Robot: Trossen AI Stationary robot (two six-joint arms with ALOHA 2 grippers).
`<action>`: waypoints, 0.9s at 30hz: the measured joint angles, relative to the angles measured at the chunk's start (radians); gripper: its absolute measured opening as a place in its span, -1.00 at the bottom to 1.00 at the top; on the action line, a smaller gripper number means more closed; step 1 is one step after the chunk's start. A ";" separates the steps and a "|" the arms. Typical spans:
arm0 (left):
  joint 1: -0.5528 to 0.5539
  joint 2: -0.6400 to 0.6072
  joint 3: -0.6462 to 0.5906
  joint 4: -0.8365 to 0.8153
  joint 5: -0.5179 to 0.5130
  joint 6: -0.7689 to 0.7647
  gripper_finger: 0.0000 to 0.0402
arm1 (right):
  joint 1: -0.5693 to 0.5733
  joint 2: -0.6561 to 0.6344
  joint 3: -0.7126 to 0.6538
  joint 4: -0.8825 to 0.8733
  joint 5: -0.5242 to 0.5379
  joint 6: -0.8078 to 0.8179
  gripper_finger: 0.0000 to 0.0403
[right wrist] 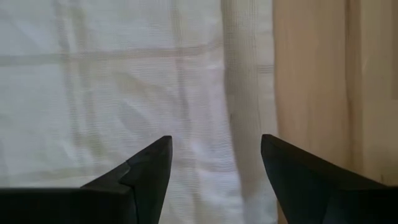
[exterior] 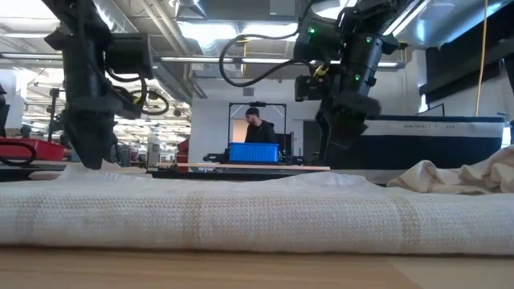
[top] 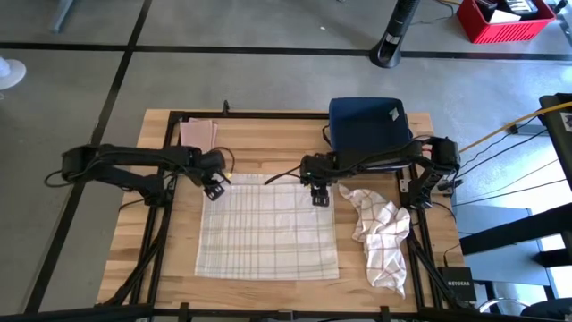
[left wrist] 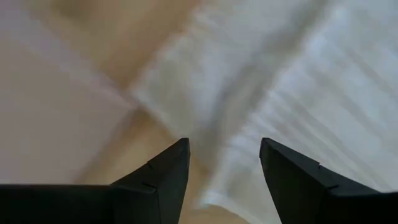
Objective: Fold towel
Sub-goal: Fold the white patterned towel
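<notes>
A pale checked towel (top: 268, 228) lies spread flat on the wooden table (top: 268, 148), filling the middle and reaching almost to the near edge.

At the table's left edge the left arm reaches inward, and the left gripper (top: 213, 189) hangs over the towel's far-left corner. In the left wrist view its two dark fingers (left wrist: 165, 177) stand apart with nothing between them, the towel's hem and the bare wood showing in the gap. Just beyond it, toward the far-left corner of the table, lies a small pinkish folded cloth (top: 198, 134).

Over the towel's far-right corner hangs the right gripper (top: 321, 198), its arm coming in from the right edge. Its fingers (right wrist: 149, 174) are likewise spread and empty, with the towel's side hem running between them and the wood just beside it. In the low view both grippers sit just above the cloth; contact cannot be told.

Behind the right arm, at the far edge, sits a dark blue bin (top: 368, 125). Near the right edge lies a crumpled red-checked towel (top: 380, 237), apart from the flat one.

A person (exterior: 259, 128) stands in the room beyond.
</notes>
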 joint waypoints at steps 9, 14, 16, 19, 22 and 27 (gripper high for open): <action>-0.012 0.020 0.000 0.029 0.020 0.080 -0.06 | 0.000 0.000 0.000 -0.003 0.002 -0.046 0.23; -0.013 0.020 0.000 0.034 0.042 0.086 -0.08 | 0.000 0.000 0.000 -0.007 0.002 -0.058 0.23; -0.013 0.020 0.000 0.034 0.082 0.087 -0.13 | 0.000 0.000 0.000 -0.013 0.002 -0.065 0.23; -0.016 0.020 -0.018 0.054 0.089 0.085 -0.24 | -0.007 0.000 0.000 -0.025 0.002 -0.069 0.23; -0.017 0.020 -0.066 0.115 0.123 0.048 -0.36 | -0.031 0.006 0.000 -0.023 0.003 -0.050 0.23; -0.020 0.019 -0.089 0.138 0.157 -0.005 -0.55 | -0.063 0.023 0.000 -0.034 -0.066 -0.025 0.23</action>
